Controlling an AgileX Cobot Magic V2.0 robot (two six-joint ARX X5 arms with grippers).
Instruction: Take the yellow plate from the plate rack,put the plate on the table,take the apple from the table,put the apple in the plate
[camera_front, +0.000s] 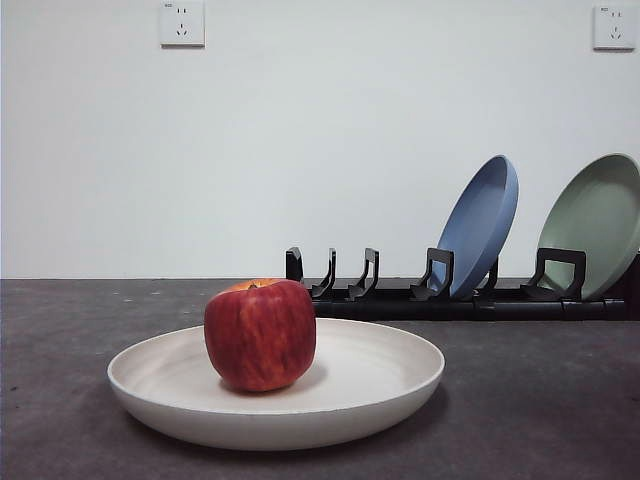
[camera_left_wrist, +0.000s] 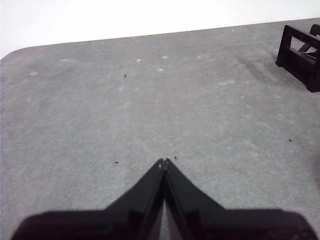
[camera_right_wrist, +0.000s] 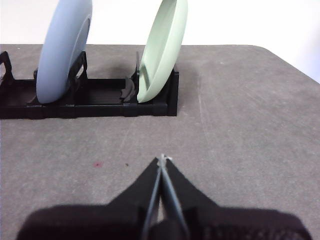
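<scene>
The cream yellow plate (camera_front: 360, 385) lies flat on the dark grey table (camera_front: 540, 400), near the front. The red apple (camera_front: 260, 333) stands upright inside it, left of the plate's middle. Behind them runs the black plate rack (camera_front: 400, 295), whose left slots hold nothing; one end of the plate rack (camera_left_wrist: 300, 55) shows in the left wrist view. My left gripper (camera_left_wrist: 164, 161) is shut over bare table, holding nothing. My right gripper (camera_right_wrist: 162, 159) is shut too, hovering in front of the plate rack (camera_right_wrist: 90, 102). Neither gripper appears in the front view.
A blue plate (camera_front: 482, 225) and a pale green plate (camera_front: 592, 225) lean upright in the rack's right slots; both the blue plate (camera_right_wrist: 62, 50) and the green plate (camera_right_wrist: 162, 50) show in the right wrist view. The table's rounded corner (camera_left_wrist: 15, 52) is far from the left gripper.
</scene>
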